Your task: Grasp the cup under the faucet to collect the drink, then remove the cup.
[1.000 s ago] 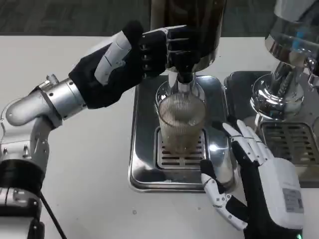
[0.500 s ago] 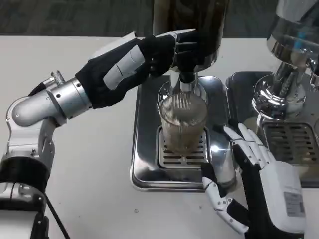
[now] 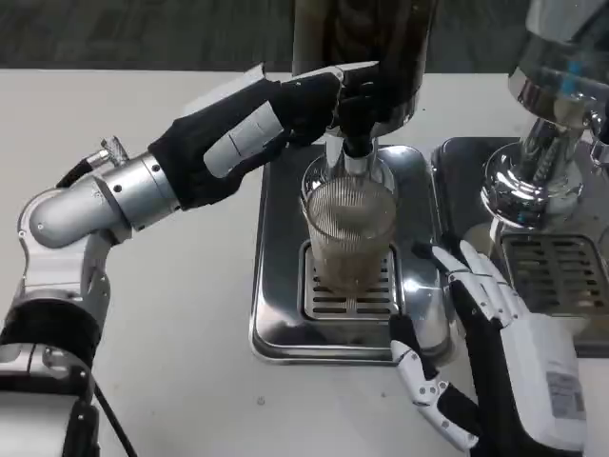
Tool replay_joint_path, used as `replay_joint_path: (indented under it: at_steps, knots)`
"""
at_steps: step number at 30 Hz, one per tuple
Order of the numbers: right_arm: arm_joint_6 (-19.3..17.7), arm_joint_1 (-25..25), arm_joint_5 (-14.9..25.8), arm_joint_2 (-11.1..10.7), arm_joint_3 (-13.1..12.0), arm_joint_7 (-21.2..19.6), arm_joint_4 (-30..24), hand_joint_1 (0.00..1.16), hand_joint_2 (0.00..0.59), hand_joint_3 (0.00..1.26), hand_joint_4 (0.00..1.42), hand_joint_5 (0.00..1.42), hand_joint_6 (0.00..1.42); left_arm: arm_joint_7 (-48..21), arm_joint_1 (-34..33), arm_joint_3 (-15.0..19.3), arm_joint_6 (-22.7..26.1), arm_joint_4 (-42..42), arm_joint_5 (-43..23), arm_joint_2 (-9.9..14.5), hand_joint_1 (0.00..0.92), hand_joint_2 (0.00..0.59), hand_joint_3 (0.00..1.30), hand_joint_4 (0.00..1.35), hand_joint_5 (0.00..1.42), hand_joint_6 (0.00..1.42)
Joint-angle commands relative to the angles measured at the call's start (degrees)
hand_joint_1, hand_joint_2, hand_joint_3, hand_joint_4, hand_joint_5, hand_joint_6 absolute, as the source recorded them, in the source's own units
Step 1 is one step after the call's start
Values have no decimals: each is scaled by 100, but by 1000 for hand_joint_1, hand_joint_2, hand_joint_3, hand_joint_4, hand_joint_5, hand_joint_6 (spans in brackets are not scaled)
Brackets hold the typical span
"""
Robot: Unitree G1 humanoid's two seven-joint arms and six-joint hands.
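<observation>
The cup (image 3: pixel 349 231) is a clear ribbed glass, upright on the slotted grate of the steel drip tray (image 3: pixel 276 305), directly beneath the faucet (image 3: pixel 355 143). It holds a pale brown drink that seems to reach roughly the lower half, though the ribbing and reflections make the level hard to read. Judging by the look, it is rigid, breakable glass, made heavier by the liquid and likely slick on its sides; the ribs should give fingers some bite. The sensible place to take hold is around the mid-wall, below the rim and above the base, keeping it upright so nothing slops out.

The right hand (image 3: pixel 485 362) sits just to the cup's right and nearer the camera, fingers spread and holding nothing, its fingertips (image 3: pixel 447 255) close beside the glass but not on it. From that hand the cup lies ahead and to the left, a short reach away.

The left hand (image 3: pixel 276 119) is above and behind the cup, its fingers wrapped at the faucet on the dark dispenser (image 3: pixel 366 43). A second chrome machine (image 3: pixel 547 143) stands beyond the right hand, further to the right.
</observation>
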Motion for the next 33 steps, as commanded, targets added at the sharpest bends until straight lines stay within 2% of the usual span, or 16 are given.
replay_joint_path:
  at_steps: [1, 13, 22, 33]
  knots:
    - [51, 55, 54, 25, -25, 38, -79, 353, 430, 241, 109, 119, 196, -123, 117, -97, 163, 166, 203, -72, 0, 47, 159, 102, 147, 23]
    - [56, 147, 90, -12, -71, 130, -178, 354, 431, 241, 109, 110, 196, -93, 159, -233, -142, 200, 383, -50, 0, 49, 187, 102, 153, 29]
    - [45, 192, 127, -7, -141, 176, -240, 346, 431, 238, 109, 109, 196, 115, 163, -449, -619, 197, 703, 71, 0, 45, 161, 69, 107, 22]
    - [38, 206, 133, -21, -155, 198, -258, 331, 430, 232, 109, 110, 196, 689, 145, -842, -1267, 262, 1208, 266, 0, 45, 152, 60, 95, 22]
